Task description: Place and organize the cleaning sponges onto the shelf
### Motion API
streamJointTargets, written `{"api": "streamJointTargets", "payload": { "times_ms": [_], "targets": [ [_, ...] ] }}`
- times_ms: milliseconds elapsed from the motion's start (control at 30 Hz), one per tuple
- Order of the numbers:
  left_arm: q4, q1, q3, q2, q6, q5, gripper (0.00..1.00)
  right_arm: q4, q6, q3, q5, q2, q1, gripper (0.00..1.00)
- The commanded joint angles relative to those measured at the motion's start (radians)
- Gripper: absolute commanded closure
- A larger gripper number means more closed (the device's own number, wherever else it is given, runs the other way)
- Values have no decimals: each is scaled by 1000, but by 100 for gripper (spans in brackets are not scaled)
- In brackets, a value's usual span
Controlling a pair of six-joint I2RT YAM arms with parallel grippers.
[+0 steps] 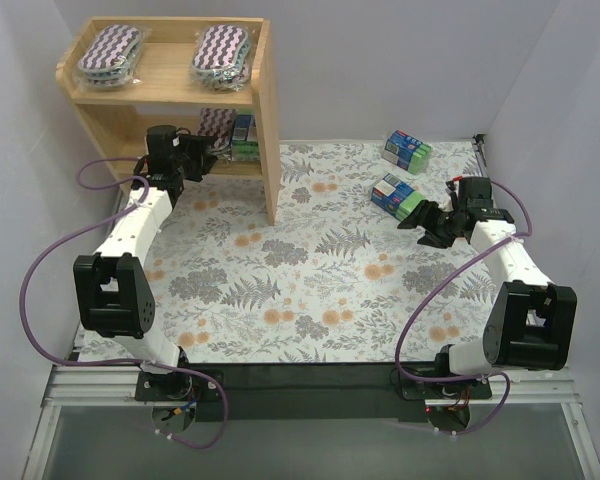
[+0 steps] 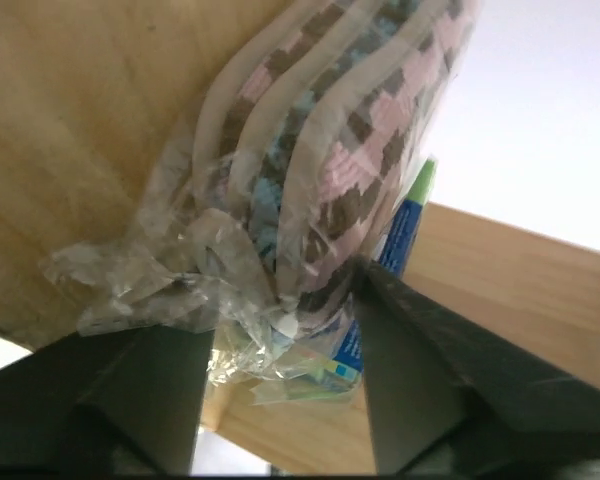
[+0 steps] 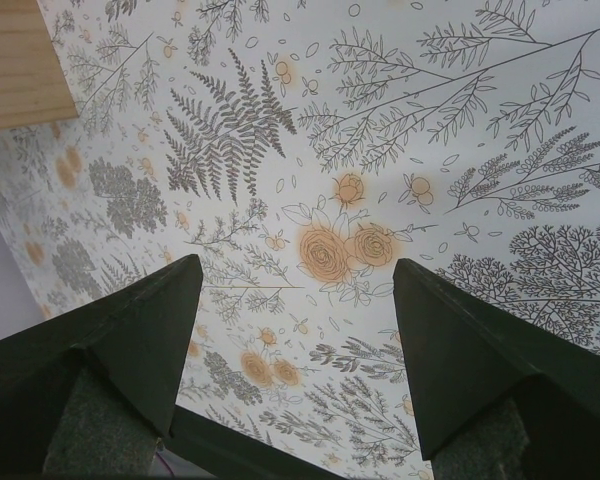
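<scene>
Two purple zigzag cleaning sponges (image 1: 110, 55) (image 1: 220, 55) lie on the top of the wooden shelf (image 1: 270, 120). A third purple pad (image 1: 217, 122) stands on edge on the lower tier against a blue-and-green pack (image 1: 243, 135). My left gripper (image 1: 208, 158) reaches into that tier. Its jaws flank the wrapped end of the pad (image 2: 330, 150). The right finger (image 2: 420, 380) touches it, and the left finger meets only loose wrap. Two blue-and-green packs (image 1: 392, 193) (image 1: 407, 148) lie on the cloth. My right gripper (image 1: 412, 218) hovers open and empty just right of the nearer pack.
A floral cloth (image 1: 310, 270) covers the table; in the right wrist view it fills the space under the right gripper (image 3: 298, 265). White walls close in on both sides. The shelf's right side panel stands between the two arms' areas.
</scene>
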Motion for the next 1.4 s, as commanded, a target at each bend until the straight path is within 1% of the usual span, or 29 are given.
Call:
{"api": "streamJointTargets", "payload": {
  "times_ms": [0, 33, 67, 133, 167, 267, 300, 367, 400, 467, 500, 567, 600, 633, 667, 700, 800, 900, 967, 1067, 1100, 1167, 1200, 1233, 1367],
  "targets": [
    [-7, -4, 13, -25, 20, -34, 61, 1, -18, 32, -7, -4, 2, 29],
    [-7, -4, 8, -31, 21, -35, 66, 0, -18, 31, -9, -4, 2, 29],
    [-7, -2, -4, -51, 20, -38, 79, 1, -18, 31, -9, -6, 2, 29],
    [-7, -2, -19, -77, 18, -43, 91, 0, -18, 32, -13, -7, 2, 29],
    [-10, -4, -30, -117, 20, -49, 100, 0, -18, 32, -13, -9, 2, 29],
    [-30, -2, -78, -200, 9, -87, 100, 0, -18, 32, -17, -13, 2, 30],
    [-40, -4, -105, -267, 6, -113, 100, 0, -18, 31, -15, -15, 2, 30],
    [-68, -4, -124, -330, -11, -126, 100, 0, -19, 25, -12, -21, 2, 30],
    [-106, -4, -131, -394, -15, -129, 100, 0, -18, 23, -13, -23, 2, 30],
    [-166, -4, -127, -456, -37, -111, 100, 0, -18, 20, -12, -26, 2, 30],
    [-219, -4, -130, -516, -43, -97, 100, 1, -18, 20, -10, -24, 2, 30],
    [-275, -4, -142, -585, -66, -66, 100, 0, -18, 22, -9, -18, 4, 30],
    [-354, -4, -144, -617, -69, -65, 100, 0, -18, 25, -12, -17, 2, 30],
    [-396, -2, -135, -684, -68, -71, 100, 0, -18, 28, -15, -12, 2, 30],
    [-442, -2, -128, -712, -65, -87, 100, -2, -19, 29, -15, -9, 4, 30],
    [-535, -4, -122, -743, -59, -92, 100, -2, -19, 32, -13, -6, 4, 30],
    [-658, -4, -108, -841, -51, -88, 100, -3, -19, 35, -15, 3, 4, 31],
    [-691, -2, -115, -918, -63, -62, 100, -3, -22, 34, -12, 8, 5, 31],
    [-662, -4, -118, -952, -74, -68, 100, -3, -22, 32, -10, 8, 4, 31],
    [-567, -4, -92, -941, -68, -98, 100, -3, -24, 32, -9, 8, 4, 31],
    [-518, -4, -58, -905, -66, -98, 100, -6, -27, 34, -7, 8, 4, 31],
    [-472, -2, 0, -845, -45, -97, 100, -6, -27, 31, -4, 3, 4, 31],
    [-452, -4, 34, -811, -36, -95, 100, -6, -27, 29, -4, 3, 4, 31],
    [-448, -2, 112, -732, -34, -98, 100, -8, -30, 29, -3, 0, 4, 31],
    [-366, -2, 238, -592, -20, -115, 100, -8, -30, 25, 0, -9, 4, 31]
  ]
}}
